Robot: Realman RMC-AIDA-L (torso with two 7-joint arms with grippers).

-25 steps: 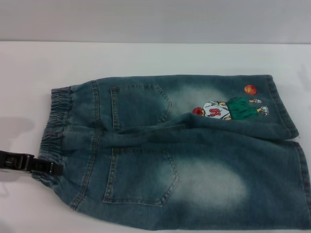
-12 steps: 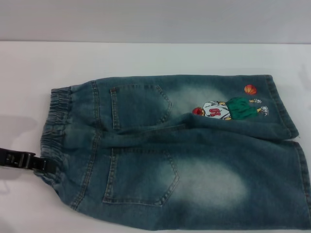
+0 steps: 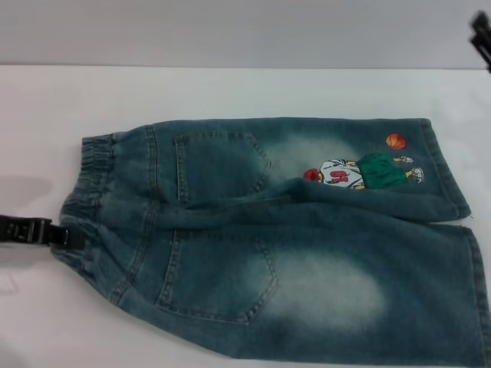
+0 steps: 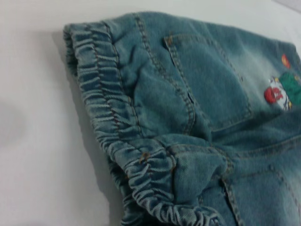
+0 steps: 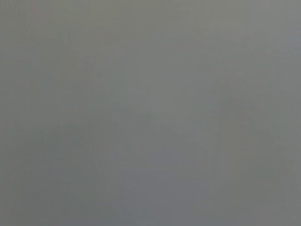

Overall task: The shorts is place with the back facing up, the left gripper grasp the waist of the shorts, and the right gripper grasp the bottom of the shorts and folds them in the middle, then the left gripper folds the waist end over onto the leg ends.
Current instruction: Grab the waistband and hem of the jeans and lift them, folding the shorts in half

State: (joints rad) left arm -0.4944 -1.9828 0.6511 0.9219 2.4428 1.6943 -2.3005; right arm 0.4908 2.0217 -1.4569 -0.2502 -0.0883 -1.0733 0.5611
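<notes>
My right wrist view is showing only flat grey; my right gripper (image 3: pixel 483 38) is just peeking in, cut off at the head view's far right edge, fingers unreadable. My left gripper (image 3: pixel 73 238) is pinching the waist of the shorts (image 3: pixel 88 188). The shorts (image 3: pixel 291 238) are lying back-up on the white table (image 3: pixel 230 92), the bottom of the shorts (image 3: pixel 449 169) partly cropped.
</notes>
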